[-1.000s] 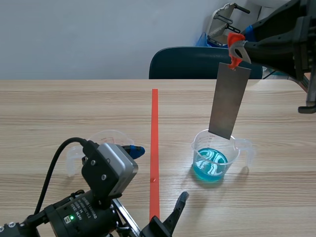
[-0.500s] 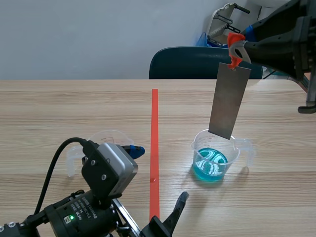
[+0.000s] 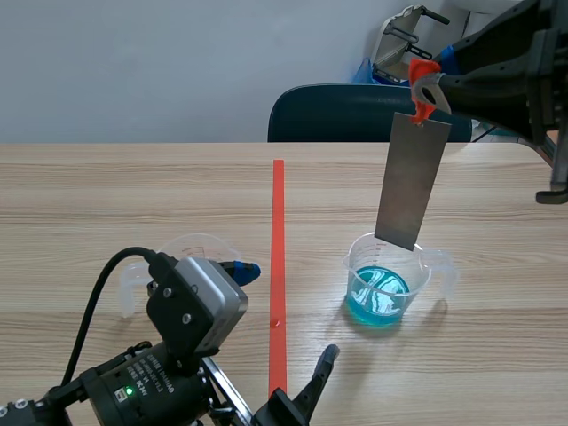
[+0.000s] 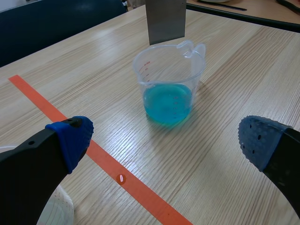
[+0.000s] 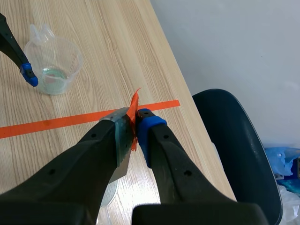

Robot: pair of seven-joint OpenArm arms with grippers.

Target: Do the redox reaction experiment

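A grey metal sheet (image 3: 410, 180) hangs upright from an orange-red tag (image 3: 422, 78), its lower edge just over the far rim of a clear beaker (image 3: 386, 280) holding blue liquid (image 3: 379, 297). My right gripper (image 3: 424, 84) is raised and shut on that tag; in the right wrist view its fingers pinch the tag (image 5: 134, 115) with the sheet (image 5: 123, 152) below. My left gripper (image 4: 164, 136) stands open low over the table, short of the beaker (image 4: 169, 79), with the sheet's end (image 4: 165, 21) above the rim.
A second clear beaker (image 3: 191, 253) stands left of the tape line, beside my left gripper's (image 3: 286, 312) blue fingertip (image 3: 244, 271); its rim (image 4: 56, 211) shows under the left finger. A dark blue chair (image 3: 346, 114) sits behind the table's far edge.
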